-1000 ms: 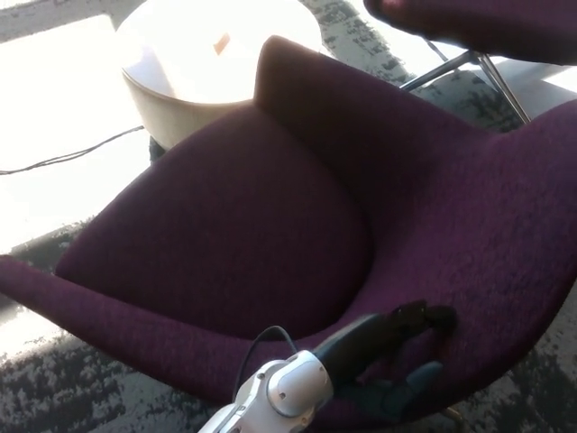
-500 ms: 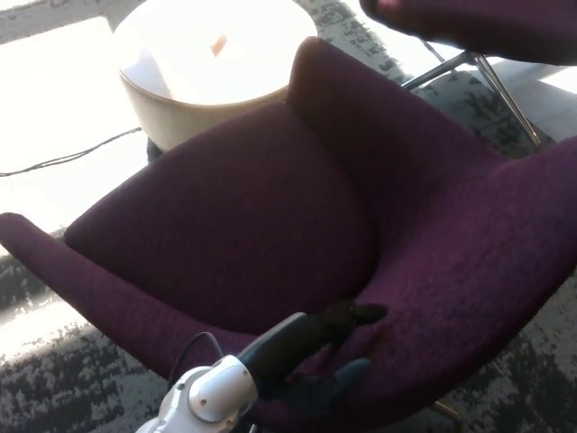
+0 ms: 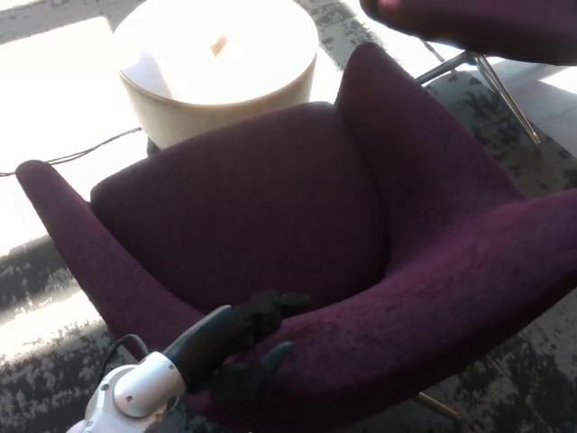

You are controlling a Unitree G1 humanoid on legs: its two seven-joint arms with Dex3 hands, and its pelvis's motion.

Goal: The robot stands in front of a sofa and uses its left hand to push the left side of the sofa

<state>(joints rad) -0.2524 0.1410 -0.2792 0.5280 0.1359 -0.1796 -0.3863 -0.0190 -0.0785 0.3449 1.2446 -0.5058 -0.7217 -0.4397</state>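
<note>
A dark purple upholstered sofa chair (image 3: 270,216) fills most of the head view, its seat cushion in the middle and its curved arms wrapping round the front. My left hand (image 3: 257,343) comes in from the bottom left on a white forearm. Its black fingers (image 3: 279,305) are spread and pressed against the near rim of the sofa, one lying along the top edge and one lower on the outer face. It holds nothing. My right hand does not show.
A round cream side table (image 3: 216,63) stands behind the sofa at the top left. A black cable (image 3: 72,158) runs over the bright floor at left. A second purple chair (image 3: 469,23) on metal legs (image 3: 505,86) is at the top right. Patterned grey carpet lies below.
The sofa has turned: its back wing swung right and its left arm tip rose into view at left. My left hand stayed on the rim and moved left with it.
</note>
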